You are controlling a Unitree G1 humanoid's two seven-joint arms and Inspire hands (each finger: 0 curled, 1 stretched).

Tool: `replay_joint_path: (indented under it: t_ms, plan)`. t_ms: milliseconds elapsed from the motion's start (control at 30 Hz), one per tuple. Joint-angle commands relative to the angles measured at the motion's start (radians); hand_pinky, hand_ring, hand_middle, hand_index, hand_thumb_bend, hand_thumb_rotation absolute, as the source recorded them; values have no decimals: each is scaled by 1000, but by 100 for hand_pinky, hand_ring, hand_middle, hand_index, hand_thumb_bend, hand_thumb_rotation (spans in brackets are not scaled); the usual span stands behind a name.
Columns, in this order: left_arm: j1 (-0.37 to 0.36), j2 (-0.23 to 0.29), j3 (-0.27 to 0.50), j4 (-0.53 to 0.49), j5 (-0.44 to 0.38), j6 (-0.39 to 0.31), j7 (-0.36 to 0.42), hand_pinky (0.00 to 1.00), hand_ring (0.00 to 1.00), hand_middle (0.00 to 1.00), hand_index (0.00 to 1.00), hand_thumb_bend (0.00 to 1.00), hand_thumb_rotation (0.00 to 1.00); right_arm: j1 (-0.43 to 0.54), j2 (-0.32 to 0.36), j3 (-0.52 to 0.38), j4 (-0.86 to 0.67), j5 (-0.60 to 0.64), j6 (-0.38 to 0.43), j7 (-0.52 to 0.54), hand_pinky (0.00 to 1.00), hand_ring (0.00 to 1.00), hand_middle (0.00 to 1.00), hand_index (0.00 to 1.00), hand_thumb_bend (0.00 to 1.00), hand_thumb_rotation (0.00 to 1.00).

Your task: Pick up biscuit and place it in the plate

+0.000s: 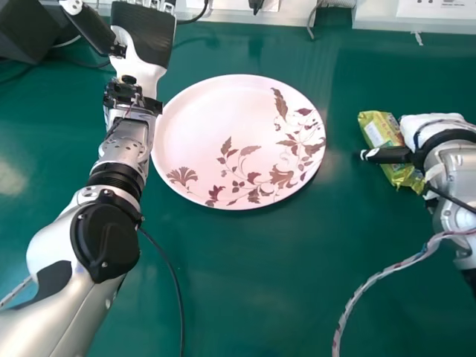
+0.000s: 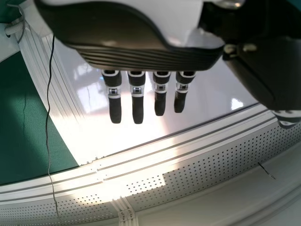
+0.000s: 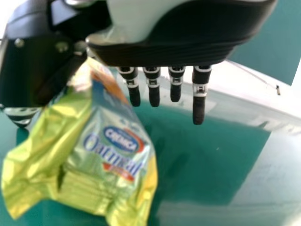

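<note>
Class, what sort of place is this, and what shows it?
Probably a robotics lab: there are the robot's left hand, a wrapped cable and a green worktop bearing a patterned plate.

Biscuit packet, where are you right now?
In the head view, the biscuit packet is on the right side, to the right of the plate and partly hidden by the robot's right hand.
</note>
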Motion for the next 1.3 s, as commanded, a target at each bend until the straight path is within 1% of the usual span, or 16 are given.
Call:
replay_joint_path:
  t_ms: [0,167,233,400,633,767,900,933,1067,1133,1200,1267]
  plan:
    - [-2,-1,-1,-3,6,-10,-1,77,85,96,97,100,66,-1,8,11,14,-14,18,-21,73,97,100,100,100,71]
    - [-3,1,4,-2,-1,3,0,74,84,95,98,100,65,3,18,19,39,-15,34,-68,72,96,100,100,100,70]
    - [-2,1,2,-3,1,-2,-6,74,84,94,98,100,65,5,20,21,47,-10,33,-80,73,97,100,100,100,72]
    - [-1,0,1,-4,4,-10,2,73,83,94,98,100,64,7,25,28,63,3,31,-85,74,97,100,100,100,71]
    - [-1,1,4,-3,-1,-2,-6,74,83,95,99,100,65,12,27,30,65,35,20,-79,76,97,100,100,100,72]
    - [-3,-1,8,-5,-8,2,-9,76,84,95,98,100,65,19,25,26,53,60,15,-80,75,97,100,100,97,70]
    - [-5,0,10,-4,-12,11,1,77,84,95,98,100,65,23,17,24,45,89,0,-88,72,95,100,100,94,64]
    - [-5,0,11,-4,-13,13,3,78,85,95,98,100,66,23,13,25,44,97,-6,-87,72,94,100,100,92,61]
    - [-6,-2,14,-6,-15,11,14,79,85,95,99,100,67,29,-1,25,34,128,-29,-92,70,92,100,100,87,58]
    - [-7,-1,17,-4,-17,16,11,79,85,95,98,100,67,30,-7,25,30,143,-40,-95,66,89,100,100,82,53]
    - [-9,1,23,-2,-24,31,8,80,85,95,99,100,68,29,-13,27,26,153,-47,-95,64,88,100,100,78,47]
    - [-9,3,29,0,-28,41,11,80,85,95,99,100,68,30,-16,25,20,163,-49,-98,62,85,100,100,77,40]
